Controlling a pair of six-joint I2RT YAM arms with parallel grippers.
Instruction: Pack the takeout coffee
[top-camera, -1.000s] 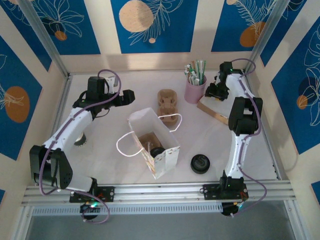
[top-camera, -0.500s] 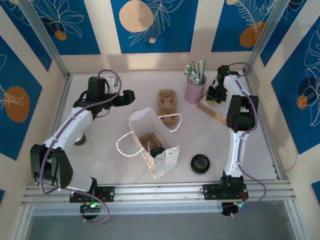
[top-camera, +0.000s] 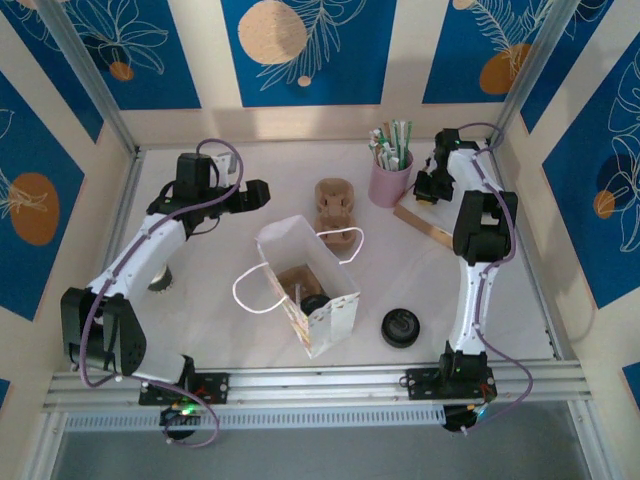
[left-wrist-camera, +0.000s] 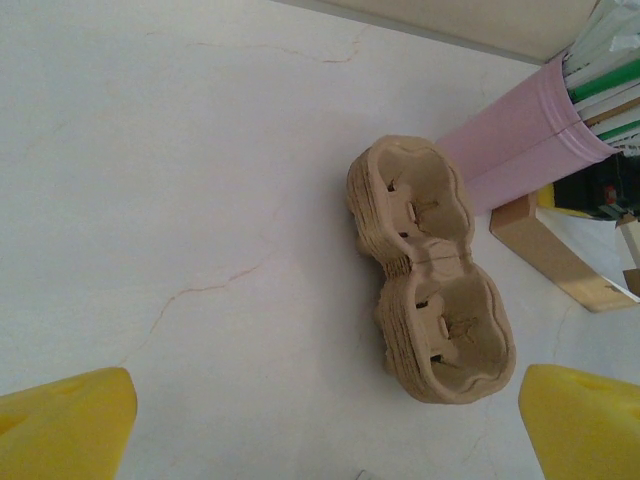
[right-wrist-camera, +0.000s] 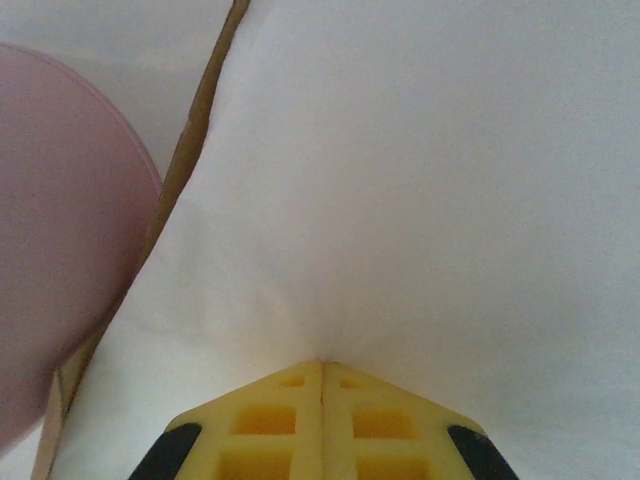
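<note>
pink straw cup (left-wrist-camera: 520, 140) just beside 2-cup pulp carrier (left-wrist-camera: 430, 270); paper bag (top-camera: 335, 315) open, upright.

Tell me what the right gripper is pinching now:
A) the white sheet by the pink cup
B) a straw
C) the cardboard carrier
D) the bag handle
A: in the right wrist view the right gripper has its yellow fingers meeting on the white sheet, which puckers at their tips, with the pink cup just beside it.
</note>
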